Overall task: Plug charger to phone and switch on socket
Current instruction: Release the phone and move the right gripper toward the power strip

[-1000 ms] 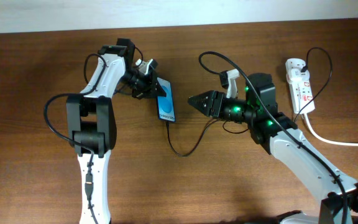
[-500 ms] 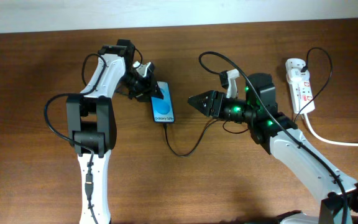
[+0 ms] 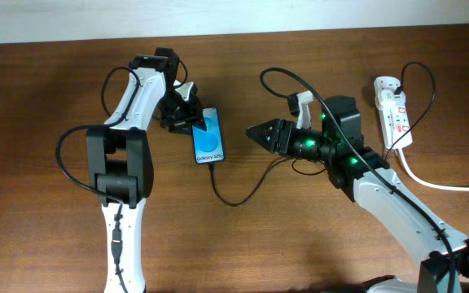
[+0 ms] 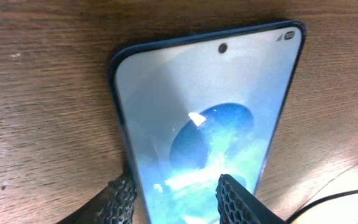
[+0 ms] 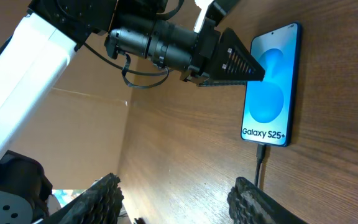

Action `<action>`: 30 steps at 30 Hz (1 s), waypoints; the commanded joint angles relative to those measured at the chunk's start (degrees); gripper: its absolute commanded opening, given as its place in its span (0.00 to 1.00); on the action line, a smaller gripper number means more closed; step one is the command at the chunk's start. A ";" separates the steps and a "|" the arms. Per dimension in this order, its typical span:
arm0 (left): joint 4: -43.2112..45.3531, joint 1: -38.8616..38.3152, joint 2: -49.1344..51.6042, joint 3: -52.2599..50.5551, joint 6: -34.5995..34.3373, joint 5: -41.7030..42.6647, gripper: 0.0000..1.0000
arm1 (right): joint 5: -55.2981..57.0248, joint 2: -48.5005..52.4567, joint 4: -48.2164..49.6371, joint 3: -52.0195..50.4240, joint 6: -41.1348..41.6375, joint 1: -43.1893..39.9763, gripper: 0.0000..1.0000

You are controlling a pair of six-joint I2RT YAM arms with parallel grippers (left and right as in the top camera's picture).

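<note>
The phone (image 3: 208,140) lies flat on the wooden table (image 3: 39,122) with its screen lit. At its upper end sits the left gripper (image 3: 191,119), its 2 fingers narrowly parted, 1 at the phone's long edge and 1 over the glass, clamping nothing. The charger (image 3: 238,195) meets the phone's lower end with its plug tip (image 5: 261,152). Right of the phone the right gripper (image 3: 255,130) hovers, fingers apart and empty. Farthest right of the phone lies the socket (image 3: 392,110) with its white cord (image 3: 438,183).
</note>
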 commanded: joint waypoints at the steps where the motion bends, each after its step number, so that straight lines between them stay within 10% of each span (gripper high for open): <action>1: 0.24 0.42 1.40 -0.76 -0.20 -6.45 0.52 | 0.11 0.00 0.07 0.57 -1.07 -0.11 0.60; 13: -6.47 0.57 -8.79 20.24 0.00 -10.71 0.52 | 4.00 -0.02 -2.03 0.59 -8.04 -0.11 0.67; 17: -8.07 0.52 -19.96 24.81 0.00 -10.71 0.59 | 13.75 -0.02 -18.56 5.31 -17.35 -0.11 0.72; 21: -8.13 0.57 -26.27 24.81 0.00 -10.73 0.99 | 24.74 -0.02 -39.93 20.04 -26.56 -0.11 0.73; 30: -10.08 0.57 -26.36 24.79 0.00 -10.71 0.99 | 32.87 -0.02 -65.68 46.47 -35.67 -23.74 0.90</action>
